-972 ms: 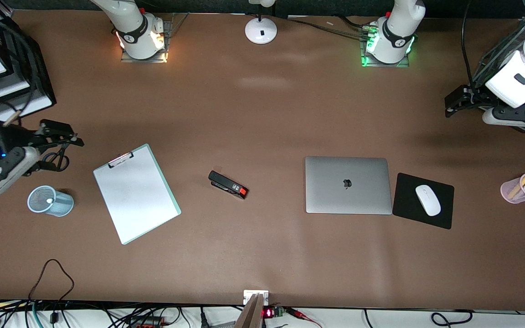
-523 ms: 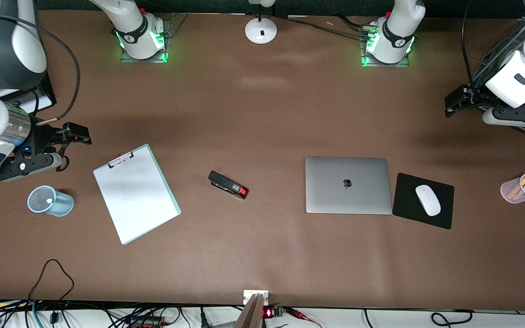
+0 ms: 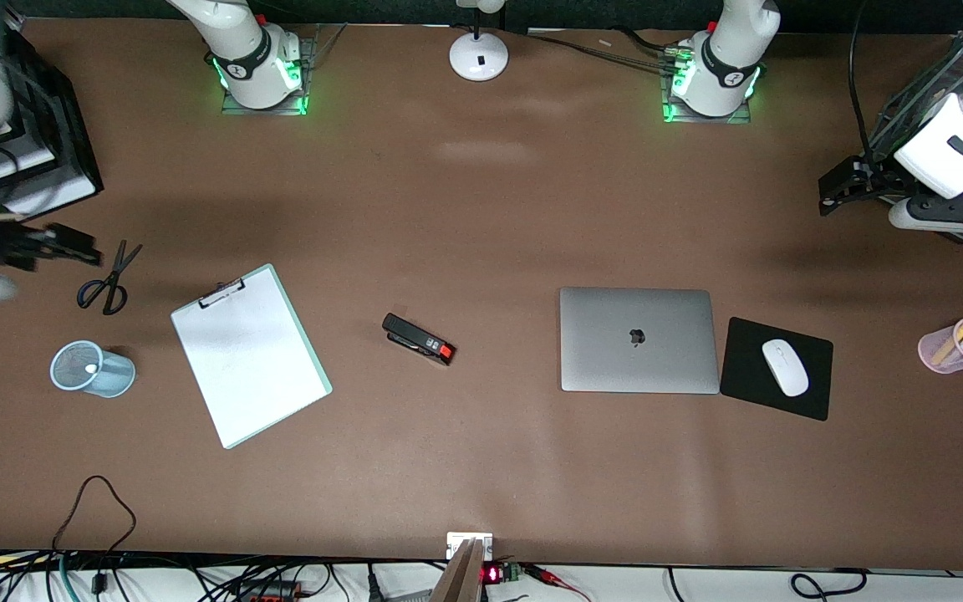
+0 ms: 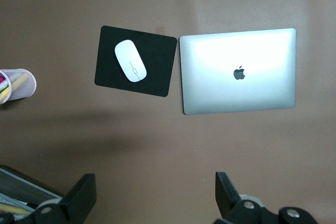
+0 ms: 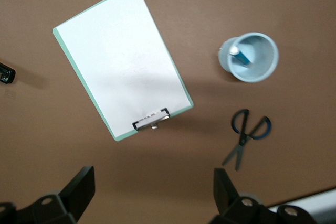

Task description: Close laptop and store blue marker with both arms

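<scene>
Both grippers hang spread wide, holding nothing: the right gripper (image 3: 72, 242) over the table edge beside the scissors (image 3: 105, 280), the left gripper (image 3: 845, 180) above bare table at the left arm's end.

One laptop (image 3: 639, 339) lies shut, apple logo up, long axis along the table. Landmark: this laptop. Just beside it sits one mouse pad (image 3: 749, 380) carrying one white mouse (image 3: 784, 366). Toward the right arm's end lie one stapler (image 3: 418, 339), one clipboard (image 3: 249, 354), and one pale blue cup (image 3: 93, 369) holding the blue marker (image 5: 237, 55), white end up.
</scene>
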`<move>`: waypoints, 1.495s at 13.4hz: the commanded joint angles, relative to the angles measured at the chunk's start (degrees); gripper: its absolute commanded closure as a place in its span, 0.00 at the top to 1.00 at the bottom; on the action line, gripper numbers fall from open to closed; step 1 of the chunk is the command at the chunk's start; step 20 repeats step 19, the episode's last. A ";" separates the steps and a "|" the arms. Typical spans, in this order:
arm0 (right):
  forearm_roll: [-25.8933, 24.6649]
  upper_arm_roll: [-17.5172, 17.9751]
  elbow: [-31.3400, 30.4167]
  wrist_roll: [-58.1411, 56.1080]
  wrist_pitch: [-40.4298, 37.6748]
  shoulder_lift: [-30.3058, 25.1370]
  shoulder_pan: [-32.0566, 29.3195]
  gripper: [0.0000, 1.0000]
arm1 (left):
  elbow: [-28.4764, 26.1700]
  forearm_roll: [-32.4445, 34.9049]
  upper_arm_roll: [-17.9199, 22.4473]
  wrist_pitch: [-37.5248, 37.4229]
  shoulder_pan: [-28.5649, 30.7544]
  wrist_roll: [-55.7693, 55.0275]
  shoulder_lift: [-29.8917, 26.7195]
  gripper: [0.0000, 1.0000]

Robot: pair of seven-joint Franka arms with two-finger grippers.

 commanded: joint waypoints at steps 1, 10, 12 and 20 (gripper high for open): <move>-1.65 0.87 4.00 3.91 -7.09 -1.18 0.83 1.00 | 1.93 0.24 -0.01 -1.45 0.30 0.98 0.93 1.00; -1.31 1.31 -3.90 7.18 -3.33 -8.56 0.66 1.00 | 1.93 0.24 -0.01 -1.45 0.30 0.98 0.93 1.00; -1.22 1.31 -3.82 7.62 -3.42 -9.09 0.66 1.00 | 1.93 0.24 -0.01 -1.45 0.30 0.98 0.93 1.00; -1.57 1.40 -3.20 8.86 -3.86 -9.71 0.84 1.00 | 1.93 0.24 -0.01 -1.45 0.30 0.98 0.93 1.00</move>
